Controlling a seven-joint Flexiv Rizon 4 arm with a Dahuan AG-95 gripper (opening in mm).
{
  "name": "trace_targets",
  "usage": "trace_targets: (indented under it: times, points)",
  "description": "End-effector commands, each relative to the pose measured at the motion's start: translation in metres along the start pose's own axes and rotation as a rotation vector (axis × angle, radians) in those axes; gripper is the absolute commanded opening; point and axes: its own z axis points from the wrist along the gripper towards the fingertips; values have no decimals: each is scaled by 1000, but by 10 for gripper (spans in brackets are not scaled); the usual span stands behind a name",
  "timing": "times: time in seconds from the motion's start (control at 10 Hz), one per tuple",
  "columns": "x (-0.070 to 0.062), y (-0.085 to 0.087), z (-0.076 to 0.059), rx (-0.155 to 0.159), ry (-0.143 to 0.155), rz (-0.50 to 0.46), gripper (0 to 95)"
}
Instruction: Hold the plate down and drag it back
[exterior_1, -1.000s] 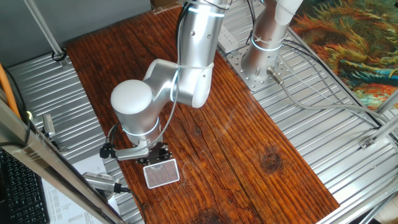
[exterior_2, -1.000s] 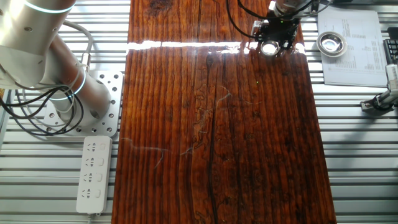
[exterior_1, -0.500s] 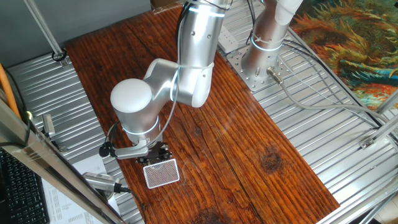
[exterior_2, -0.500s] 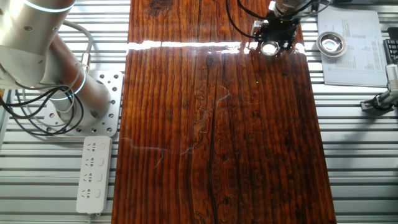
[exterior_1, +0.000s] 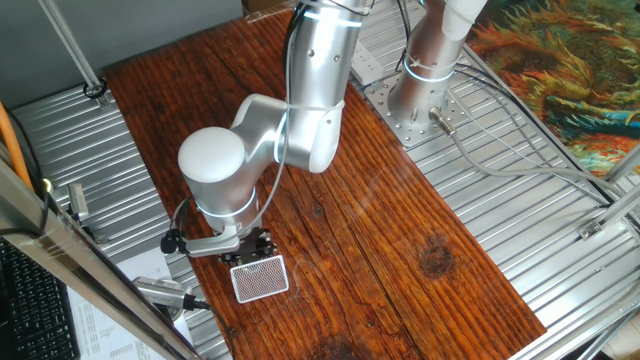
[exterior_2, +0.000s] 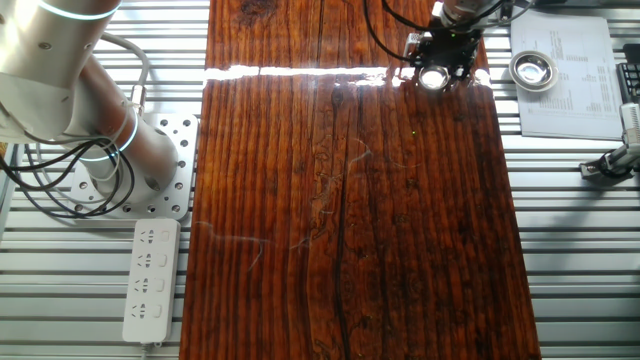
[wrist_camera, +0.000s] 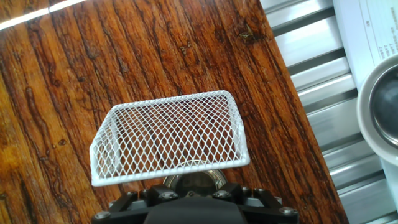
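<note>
**One fixed view.** The arm is reaching down to the near left part of the wooden table. The gripper is hanging low over the boards, just beyond a white mesh tray. The plate is not showing here, as the hand is covering it. I cannot tell how far apart the jaws are standing.

**The other fixed view.** The plate is showing as a small bright disc directly beneath the gripper, at the far right of the wood and close to its edge. A metal bowl is sitting on a printed sheet just off the table to the right. Contact between the fingers and the plate is not discernible.

**Hand view.** The plate is peeping out at the near edge of the mesh tray, partly behind its rim and partly behind the gripper body. The fingertips are out of sight.

**Risks, in my judgement.**
- The tray is overlapping or touching the plate, so dragging may be pulling the tray along or snagging its rim.
- Pressing off-centre on the raised rim may be tipping the disc or letting it skate out sideways.
- Too light a press means the fingers are sliding over shiny metal while the plate stays put.
- The grooved wood grain may be catching the plate's edge.
</note>
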Motion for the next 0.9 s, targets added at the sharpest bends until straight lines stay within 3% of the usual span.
trace_targets:
  times: [0.1, 0.4, 0.5, 0.9]
  points:
    - [0, 0, 0, 0, 2, 0, 380]
    - [0, 0, 0, 0, 4, -5, 380]
    - [0, 0, 0, -2, 5, -3, 570]
    - [0, 0, 0, -5, 6, -13, 570]
